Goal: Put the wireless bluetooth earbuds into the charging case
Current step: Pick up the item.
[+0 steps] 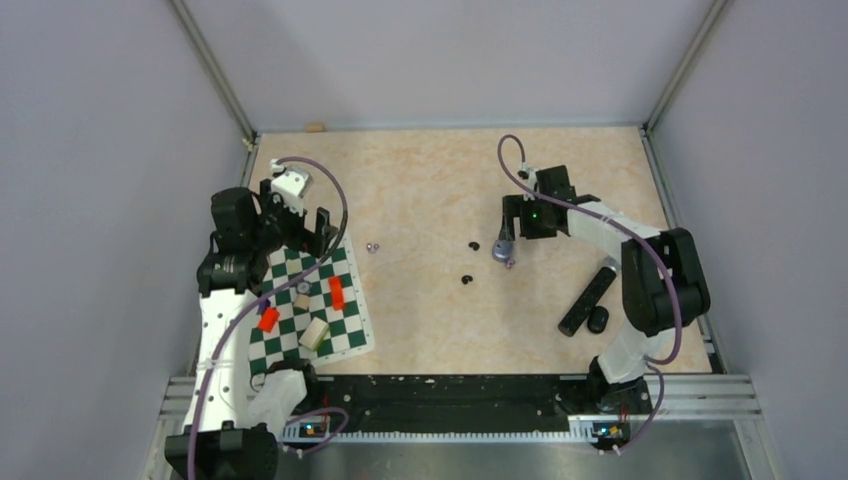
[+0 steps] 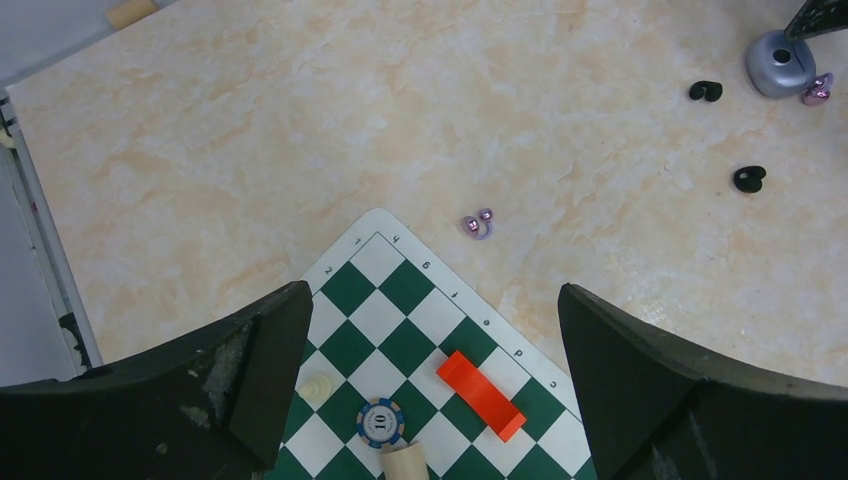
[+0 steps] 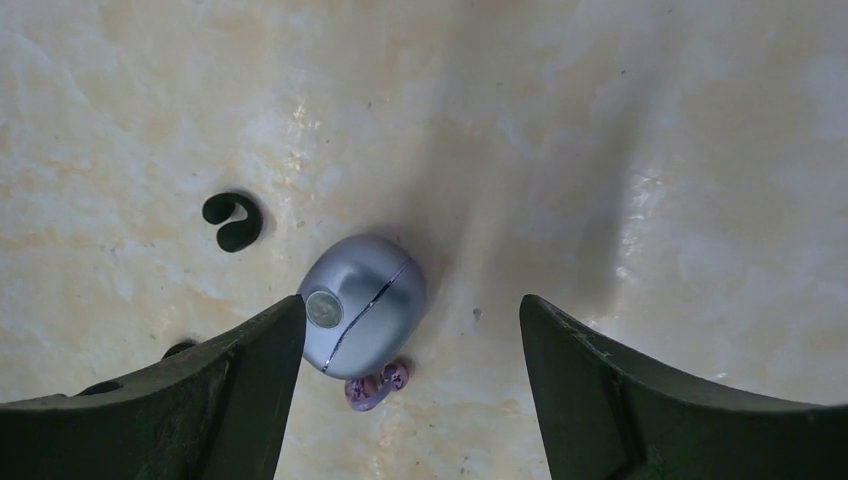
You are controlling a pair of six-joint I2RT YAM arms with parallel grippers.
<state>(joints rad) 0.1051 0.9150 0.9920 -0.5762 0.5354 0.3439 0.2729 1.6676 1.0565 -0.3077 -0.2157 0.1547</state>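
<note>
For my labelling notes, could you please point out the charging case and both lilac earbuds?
charging case [image 3: 375, 308], right wrist view, smooth shell right of the seam
earbud by the case [image 3: 377, 384], right wrist view, middle of its body
lone earbud [image 2: 478, 224], left wrist view, middle of its body

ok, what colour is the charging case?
The charging case is glossy bluish-grey, clearest in the right wrist view.

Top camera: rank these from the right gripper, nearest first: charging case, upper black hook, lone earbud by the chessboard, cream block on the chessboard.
1. charging case: directly under the right gripper, between its open fingers.
2. upper black hook: just left of the case.
3. lone earbud: further left, mid-table.
4. cream block: far left, on the chessboard.
</note>
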